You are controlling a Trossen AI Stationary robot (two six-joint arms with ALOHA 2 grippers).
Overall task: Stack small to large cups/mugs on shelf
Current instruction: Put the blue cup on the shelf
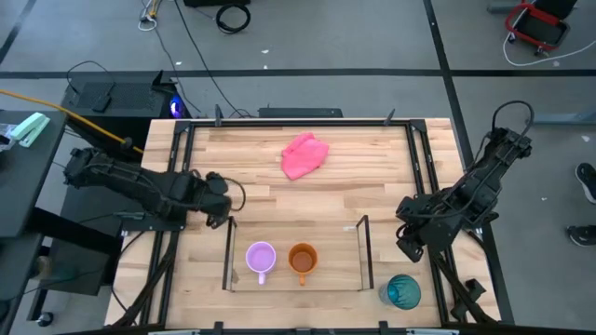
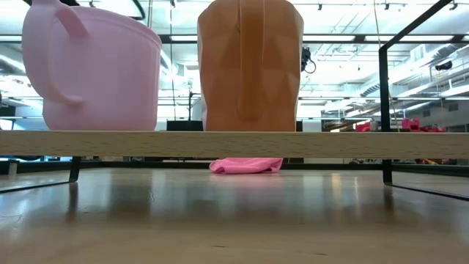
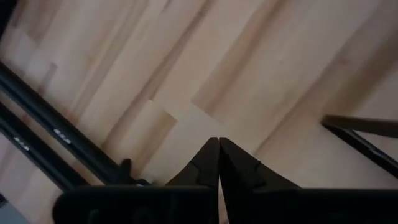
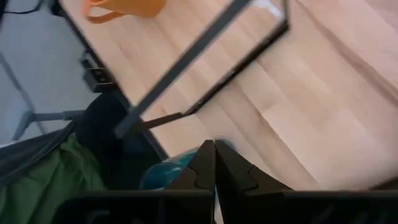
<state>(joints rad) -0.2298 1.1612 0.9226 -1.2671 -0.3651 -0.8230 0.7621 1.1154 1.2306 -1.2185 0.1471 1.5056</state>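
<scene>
With the lilac mug (image 1: 261, 258) and orange mug (image 1: 303, 259) sitting side by side on the shelf (image 1: 363, 244), the teal cup (image 1: 404, 291) is waiting on the counter (image 1: 372, 177) just below the right claw (image 1: 407, 247), both it and the left claw (image 1: 217, 216) closed tight and carrying nothing.

A crumpled pink cloth (image 1: 304, 155) lies on the light wood desk (image 1: 372, 191), toward its far edge and a little left of the middle; in the low view it shows as a flat pink heap (image 2: 246, 165) in the distance. Beyond the desk, black cables (image 1: 200, 51) trail over the grey floor (image 1: 372, 37), and a red-framed object (image 1: 537, 23) sits at the far right corner. A yellow cable (image 1: 74, 113) runs in from the left.
</scene>
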